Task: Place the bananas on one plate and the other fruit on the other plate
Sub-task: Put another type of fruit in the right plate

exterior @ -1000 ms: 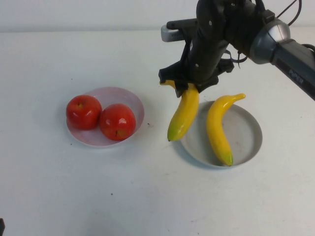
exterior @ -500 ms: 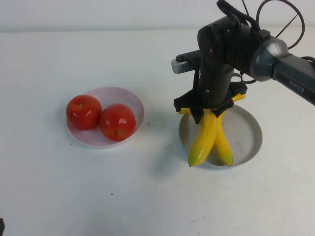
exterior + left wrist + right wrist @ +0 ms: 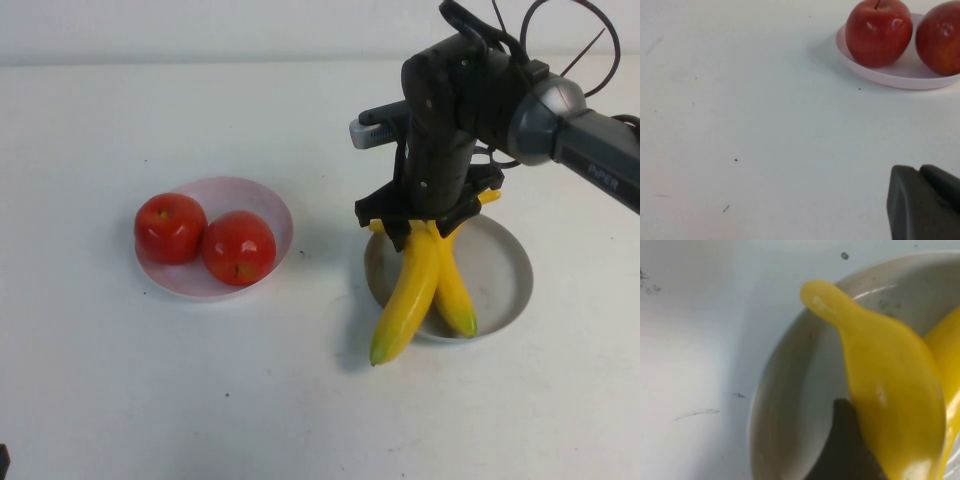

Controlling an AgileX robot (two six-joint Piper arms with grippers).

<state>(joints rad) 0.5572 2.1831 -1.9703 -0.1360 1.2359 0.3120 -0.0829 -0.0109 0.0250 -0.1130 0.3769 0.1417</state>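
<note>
High view: right of centre, the right gripper (image 3: 425, 222) is seen open around the stem end of one of the bananas (image 3: 408, 290) above the grey plate (image 3: 505, 275); its greenish tip overhangs the near-left rim, across the second banana (image 3: 452, 290) lying in the plate. At centre left, both apples (image 3: 238, 247) are seated on the pink plate (image 3: 272, 208). The left gripper (image 3: 925, 202), lower right of the left wrist view, is parked; its fingers are shut. The banana is already released, with its tip still over the rim.
</note>
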